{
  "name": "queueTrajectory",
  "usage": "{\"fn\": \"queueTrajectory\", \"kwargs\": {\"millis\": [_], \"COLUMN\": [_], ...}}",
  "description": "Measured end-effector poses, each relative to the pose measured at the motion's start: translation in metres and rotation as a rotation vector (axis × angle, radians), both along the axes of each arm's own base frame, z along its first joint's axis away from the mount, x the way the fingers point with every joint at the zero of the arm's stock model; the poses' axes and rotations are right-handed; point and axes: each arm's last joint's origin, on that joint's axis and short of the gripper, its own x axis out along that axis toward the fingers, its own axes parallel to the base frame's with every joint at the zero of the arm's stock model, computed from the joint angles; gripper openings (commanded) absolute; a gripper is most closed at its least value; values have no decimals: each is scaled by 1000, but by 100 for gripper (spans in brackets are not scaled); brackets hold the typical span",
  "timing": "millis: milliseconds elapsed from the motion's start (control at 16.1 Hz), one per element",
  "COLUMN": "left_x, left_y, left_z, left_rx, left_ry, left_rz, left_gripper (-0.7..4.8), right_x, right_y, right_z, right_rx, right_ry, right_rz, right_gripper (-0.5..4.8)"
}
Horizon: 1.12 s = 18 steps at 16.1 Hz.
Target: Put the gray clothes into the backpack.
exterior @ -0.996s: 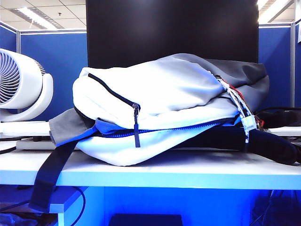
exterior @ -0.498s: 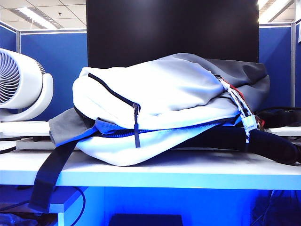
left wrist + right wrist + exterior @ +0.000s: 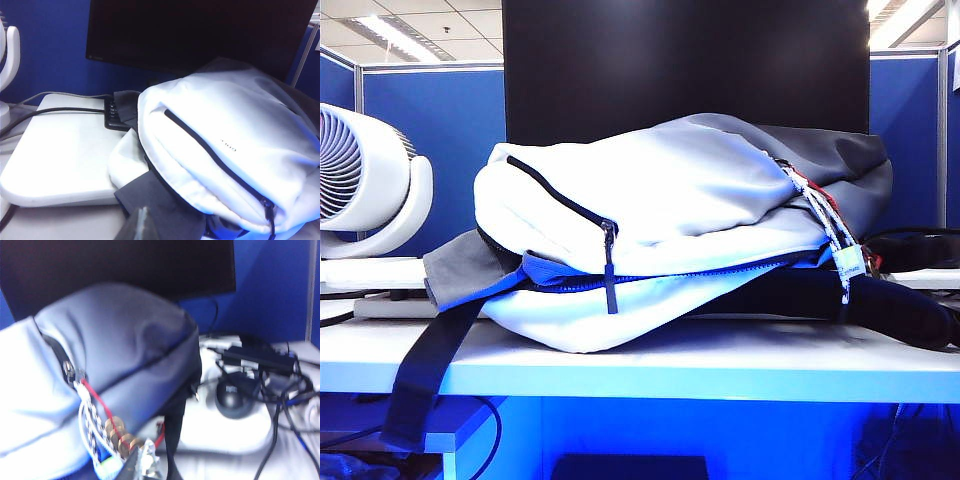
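The backpack (image 3: pixel 660 210) lies on its side on the white table (image 3: pixel 720 365), white and light gray, with a dark-gray end panel (image 3: pixel 840 160) at the right. It also fills the left wrist view (image 3: pixel 225 140) and the right wrist view (image 3: pixel 110 350). A gray strap flap with a blue edge pokes out of its left end. The same dark flap (image 3: pixel 160 200) lies just beyond my left gripper (image 3: pixel 141 224); the gray clothes are out of sight. That gripper is shut and empty. My right gripper (image 3: pixel 144 462) is shut and empty near the bag's cord charms (image 3: pixel 120 437). Neither gripper shows in the exterior view.
A white fan (image 3: pixel 365 180) stands at the left and a black monitor (image 3: pixel 685 70) behind the backpack. A black strap (image 3: pixel 420 380) hangs over the table's front edge. Cables and a black round device (image 3: pixel 235 397) crowd the right side. A white board (image 3: pixel 65 155) lies left of the bag.
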Motion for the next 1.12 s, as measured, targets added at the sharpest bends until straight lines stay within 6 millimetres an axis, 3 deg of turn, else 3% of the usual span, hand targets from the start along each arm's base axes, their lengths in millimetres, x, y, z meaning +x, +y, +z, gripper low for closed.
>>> {"fn": "queueTrajectory", "kwargs": {"millis": [685,1121], "left_x": [1,5], "left_y": [1,17], "left_z": [-2,-18], "left_rx": [-12,-2], "left_ry": [24,88], "left_rz": [9,252], "left_gripper": [-4,-4], "right_x": [0,0], "right_y": [0,0], "right_z": [-2,-1], "right_rx": [-1,-1], "right_ry": [17,15], "right_rz": [0,0], "right_gripper": [-5,-5]}}
